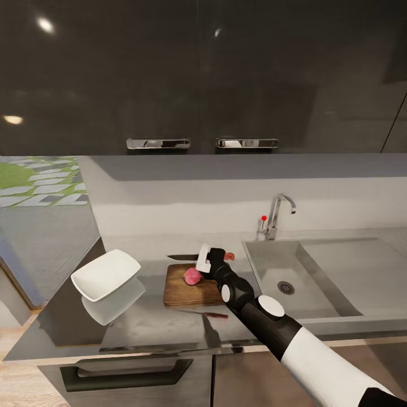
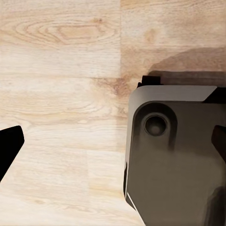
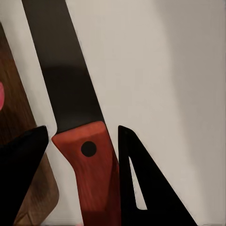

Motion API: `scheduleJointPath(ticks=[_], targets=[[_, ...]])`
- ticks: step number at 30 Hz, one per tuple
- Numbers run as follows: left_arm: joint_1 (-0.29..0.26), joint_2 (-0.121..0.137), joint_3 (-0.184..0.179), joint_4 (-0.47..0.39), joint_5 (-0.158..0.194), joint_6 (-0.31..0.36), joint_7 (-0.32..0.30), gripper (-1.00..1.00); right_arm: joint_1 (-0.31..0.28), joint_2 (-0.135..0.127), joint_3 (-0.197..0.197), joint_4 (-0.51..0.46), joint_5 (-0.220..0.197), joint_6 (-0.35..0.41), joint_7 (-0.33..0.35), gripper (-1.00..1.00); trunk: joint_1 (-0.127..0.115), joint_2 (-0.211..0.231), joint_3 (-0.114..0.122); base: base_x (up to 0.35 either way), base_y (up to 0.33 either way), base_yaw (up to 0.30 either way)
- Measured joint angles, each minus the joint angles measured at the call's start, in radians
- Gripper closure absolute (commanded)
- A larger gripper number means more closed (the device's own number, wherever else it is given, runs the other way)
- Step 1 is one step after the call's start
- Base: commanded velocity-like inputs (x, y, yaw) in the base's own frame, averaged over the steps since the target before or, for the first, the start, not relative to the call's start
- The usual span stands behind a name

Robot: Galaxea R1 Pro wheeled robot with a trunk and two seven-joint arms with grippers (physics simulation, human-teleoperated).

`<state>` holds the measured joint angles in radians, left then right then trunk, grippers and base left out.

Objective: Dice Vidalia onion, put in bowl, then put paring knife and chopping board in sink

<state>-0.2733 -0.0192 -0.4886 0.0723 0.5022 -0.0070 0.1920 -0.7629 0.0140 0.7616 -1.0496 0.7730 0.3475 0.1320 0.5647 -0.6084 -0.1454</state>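
A pinkish Vidalia onion (image 1: 193, 276) rests whole on the wooden chopping board (image 1: 180, 292), which lies on the grey countertop left of the sink (image 1: 333, 265). Behind the board's far edge my right gripper (image 1: 221, 259) is shut on the paring knife (image 1: 182, 258). Its dark blade points left, just above the counter. In the right wrist view the red handle (image 3: 92, 160) sits between the gripper (image 3: 82, 129) fingers, with the board's edge (image 3: 19, 108) beside the blade. The white bowl (image 1: 105, 274) stands to the left of the board. Over the wooden floor my left gripper (image 2: 115, 141) hangs open.
A faucet (image 1: 277, 215) stands behind the sink, whose drain (image 1: 286, 288) is bare. Dark upper cabinets (image 1: 203, 73) hang overhead. The counter's front edge runs above a drawer handle (image 1: 127, 374). The robot's base (image 2: 174, 160) lies below the left gripper.
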Motion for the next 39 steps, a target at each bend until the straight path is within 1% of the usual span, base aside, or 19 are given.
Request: scheduleJointPath(ticks=[19, 28, 39], targets=[[0.000, 0.000, 0.000, 0.001, 0.001, 0.000, 0.000, -1.00, 0.000, 0.000, 0.001, 0.010, -0.004, -0.001, 0.002, 1.00, 0.000, 0.000, 0.000, 0.000, 0.000, 0.000], [0.000, 0.000, 0.000, 0.001, 0.001, 0.000, 0.000, -1.00, 0.000, 0.000, 0.001, 0.013, -0.004, -0.032, 0.004, 1.00, 0.000, 0.000, 0.000, 0.000, 0.000, 0.000], [0.000, 0.000, 0.000, 0.001, 0.000, 0.000, 0.000, -1.00, 0.000, 0.001, 0.002, 0.019, -0.004, -0.036, 0.005, 1.00, 0.000, 0.000, 0.000, 0.000, 0.000, 0.000]])
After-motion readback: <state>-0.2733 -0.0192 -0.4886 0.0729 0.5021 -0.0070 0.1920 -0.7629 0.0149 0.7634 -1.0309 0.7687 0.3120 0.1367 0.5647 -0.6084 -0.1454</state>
